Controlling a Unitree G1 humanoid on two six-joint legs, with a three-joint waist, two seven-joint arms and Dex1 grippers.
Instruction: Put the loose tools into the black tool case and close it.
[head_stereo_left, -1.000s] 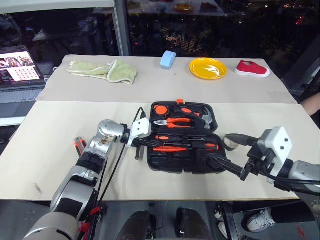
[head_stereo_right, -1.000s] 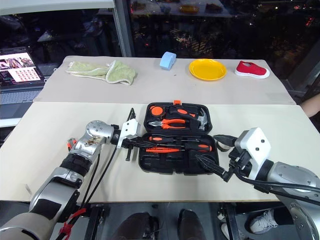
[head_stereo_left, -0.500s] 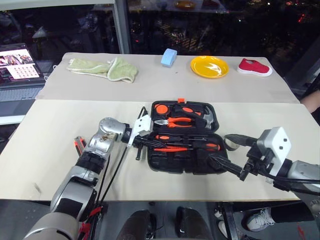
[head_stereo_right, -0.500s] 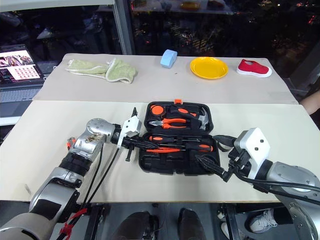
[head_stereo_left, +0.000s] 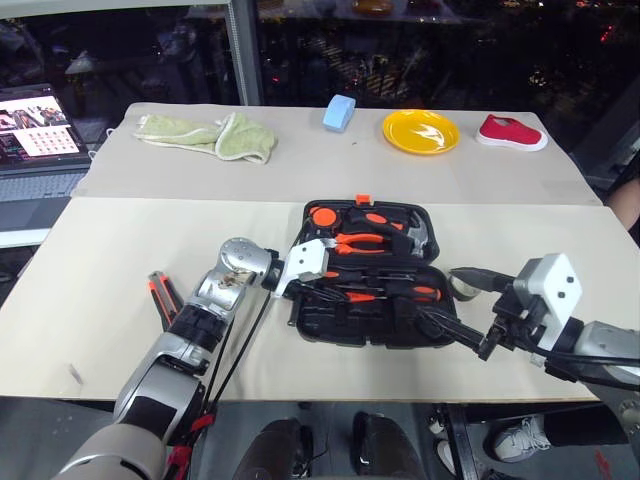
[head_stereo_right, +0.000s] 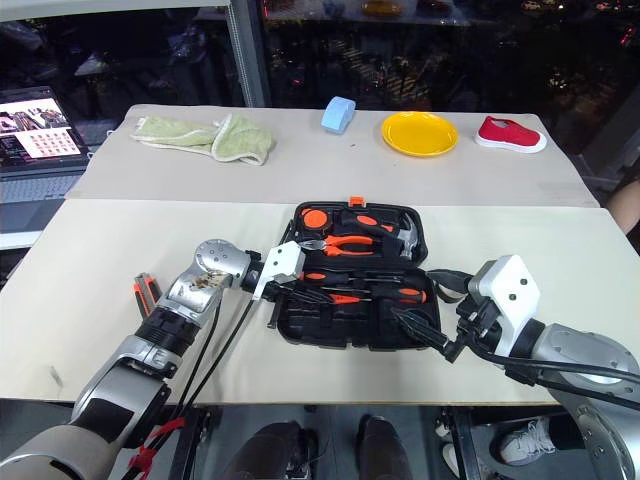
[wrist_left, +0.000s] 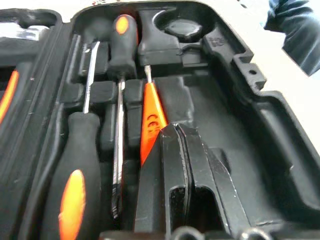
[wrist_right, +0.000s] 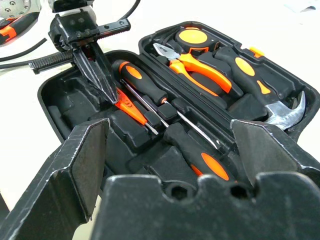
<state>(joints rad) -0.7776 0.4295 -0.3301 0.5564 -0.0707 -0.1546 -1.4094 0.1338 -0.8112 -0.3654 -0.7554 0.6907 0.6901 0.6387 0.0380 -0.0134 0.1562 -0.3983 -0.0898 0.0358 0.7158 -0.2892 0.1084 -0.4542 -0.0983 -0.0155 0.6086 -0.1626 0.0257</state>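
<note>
Beige table, open case (head_stereo_left: 365, 325) centre: my left gripper (wrist_right: 107, 87), fingers pinched together, has pushed the orange tester (wrist_left: 151, 117) down into its slot; right gripper (wrist_right: 170, 165) waits spread wide, knife (head_stereo_left: 160, 295) left outside.

Bright even overhead light; dark windows; wrist close-ups soft.

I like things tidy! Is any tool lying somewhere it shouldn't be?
Yes. One orange-and-black tool lies alone on the table, on the robot's left, away from the open black case. The screwdrivers, pliers and hammer sit inside the case. Nothing looks spilled or broken.
</note>
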